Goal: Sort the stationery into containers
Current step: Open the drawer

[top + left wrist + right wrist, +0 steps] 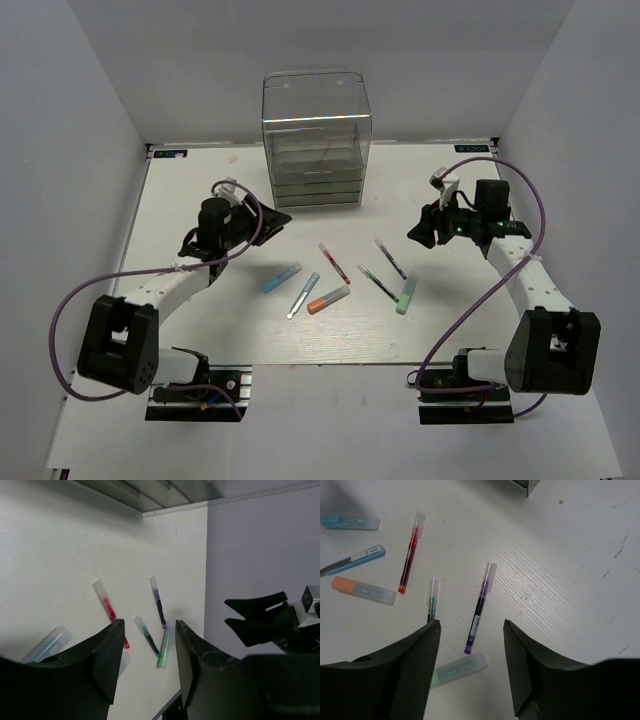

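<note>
Clear plastic box-shaped drawer unit (317, 140): far centre of white tabletop (250, 340).
Stationery, loose at mid-tabletop, left to right: short blue marker (281, 277), silvery-blue pen (303, 295), orange marker (328, 299), thin red pen (334, 262), dark green-inked pen (377, 283), purple-inked pen (390, 258), mint-green marker (406, 295).
Left tool (270, 221): jaws apart, empty, near the unit's near-left corner.
Right tool (422, 232): jaws apart, empty, right of the pens.

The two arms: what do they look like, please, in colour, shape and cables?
Both the left arm and the right arm have white links between bulky black joint housings. A thin purple cable loops along each. The fingers are matt black, broad and wedge-shaped. A small green light glows on the right wrist.
</note>
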`<action>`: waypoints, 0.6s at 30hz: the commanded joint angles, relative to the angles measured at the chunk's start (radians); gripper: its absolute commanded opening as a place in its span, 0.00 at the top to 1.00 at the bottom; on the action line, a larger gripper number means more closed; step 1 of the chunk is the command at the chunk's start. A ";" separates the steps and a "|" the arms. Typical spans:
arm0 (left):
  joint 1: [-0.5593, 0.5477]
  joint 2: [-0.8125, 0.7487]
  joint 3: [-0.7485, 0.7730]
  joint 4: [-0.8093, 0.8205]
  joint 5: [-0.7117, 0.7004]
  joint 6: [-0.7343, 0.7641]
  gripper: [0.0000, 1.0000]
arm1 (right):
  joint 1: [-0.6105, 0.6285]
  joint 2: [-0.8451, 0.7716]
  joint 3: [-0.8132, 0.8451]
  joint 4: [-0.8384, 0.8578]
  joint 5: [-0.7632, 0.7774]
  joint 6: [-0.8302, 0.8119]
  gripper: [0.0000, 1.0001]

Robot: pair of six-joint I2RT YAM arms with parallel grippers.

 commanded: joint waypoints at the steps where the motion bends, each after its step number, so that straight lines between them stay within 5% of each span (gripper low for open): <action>1: -0.054 0.072 0.104 0.127 -0.095 -0.020 0.44 | 0.031 -0.032 -0.036 0.097 0.000 0.073 0.44; 4: -0.090 0.150 0.138 0.204 -0.161 -0.054 0.41 | 0.042 -0.032 -0.051 0.158 -0.003 0.121 0.59; 7: -0.119 0.202 0.170 0.244 -0.226 -0.078 0.40 | 0.051 -0.032 -0.063 0.193 -0.007 0.170 0.62; 18: -0.186 0.236 0.199 0.183 -0.367 -0.017 0.38 | 0.140 0.003 -0.053 0.304 0.095 0.231 0.55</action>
